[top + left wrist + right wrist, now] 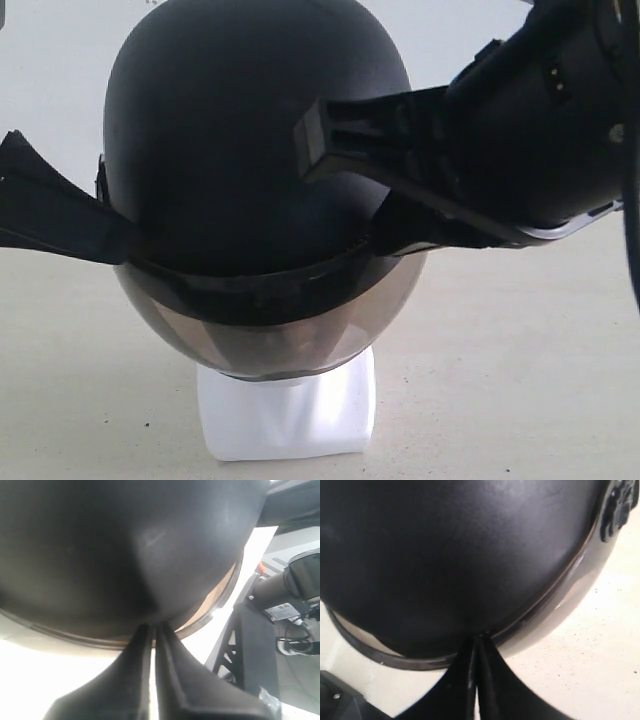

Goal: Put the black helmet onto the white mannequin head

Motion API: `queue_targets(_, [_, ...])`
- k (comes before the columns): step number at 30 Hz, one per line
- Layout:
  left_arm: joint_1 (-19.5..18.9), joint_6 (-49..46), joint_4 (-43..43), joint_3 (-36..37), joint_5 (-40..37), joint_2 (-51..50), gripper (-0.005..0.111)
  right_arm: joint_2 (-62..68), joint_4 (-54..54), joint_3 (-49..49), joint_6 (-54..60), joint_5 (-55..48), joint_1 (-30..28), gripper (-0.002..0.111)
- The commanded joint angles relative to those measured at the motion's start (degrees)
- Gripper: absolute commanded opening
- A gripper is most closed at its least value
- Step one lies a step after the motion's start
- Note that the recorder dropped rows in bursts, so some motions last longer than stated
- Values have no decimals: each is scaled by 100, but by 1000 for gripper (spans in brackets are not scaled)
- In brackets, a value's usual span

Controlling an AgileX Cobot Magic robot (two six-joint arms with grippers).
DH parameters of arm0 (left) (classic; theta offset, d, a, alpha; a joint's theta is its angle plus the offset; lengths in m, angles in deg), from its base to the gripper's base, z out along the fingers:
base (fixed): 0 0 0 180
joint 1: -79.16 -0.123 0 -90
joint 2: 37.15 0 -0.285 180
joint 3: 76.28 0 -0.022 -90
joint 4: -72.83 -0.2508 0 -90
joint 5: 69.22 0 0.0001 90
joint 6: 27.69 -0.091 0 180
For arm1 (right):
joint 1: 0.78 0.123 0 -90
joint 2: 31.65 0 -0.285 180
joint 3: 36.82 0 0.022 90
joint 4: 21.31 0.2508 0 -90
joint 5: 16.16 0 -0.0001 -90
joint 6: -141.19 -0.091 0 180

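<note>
1. Left gripper (151, 628): its fingers stand almost together, with only a thin slit of light between them. The tips are at the lower rim of the helmet (250, 130).
2. Right gripper (479, 639): its fingers are likewise pressed nearly together, and the tips are at the helmet rim on the opposite side. In the exterior view one finger lies across the shell face.
3. Helmet: it is held between the two pairs of fingers, dome up. The shell rises above both sets of tips and fills each wrist view.
4. Visor (270, 335): smoky and curved, it hangs below the level of the fingertips, under the dark rim band.
5. Head (288, 415): it sits directly beneath the helmet, midway between the two grippers. Only its white block base shows, lower than the fingers; the rest is hidden by the shell and visor.
6. How far the helmet is seated on the head cannot be told.
7. Table (520, 380): a pale surface that carries the base, below both grippers.
</note>
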Motion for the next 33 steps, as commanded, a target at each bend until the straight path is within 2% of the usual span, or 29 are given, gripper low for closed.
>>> queue_targets(1, [24,38,-63,24,123,494,4,-88,-190,-32,-30,-65,0,0])
queue_targets(4, [24,38,-63,12,123,1055,4,-338,-349,-32,-163,-78,0,0])
queue_targets(10, [24,111,-77,12,300,1524,4,-1028,-722,-32,-287,-200,0,0])
queue_targets(14, [24,525,71,73,326,1714,4,-1745,-1369,-32,-315,-726,0,0])
queue_targets(19, [24,1032,215,167,123,2008,4,-2540,-1326,-32,-315,-854,0,0])
queue_targets(33, [24,1022,215,167,123,2086,4,-3229,-1337,-32,-315,-833,0,0])
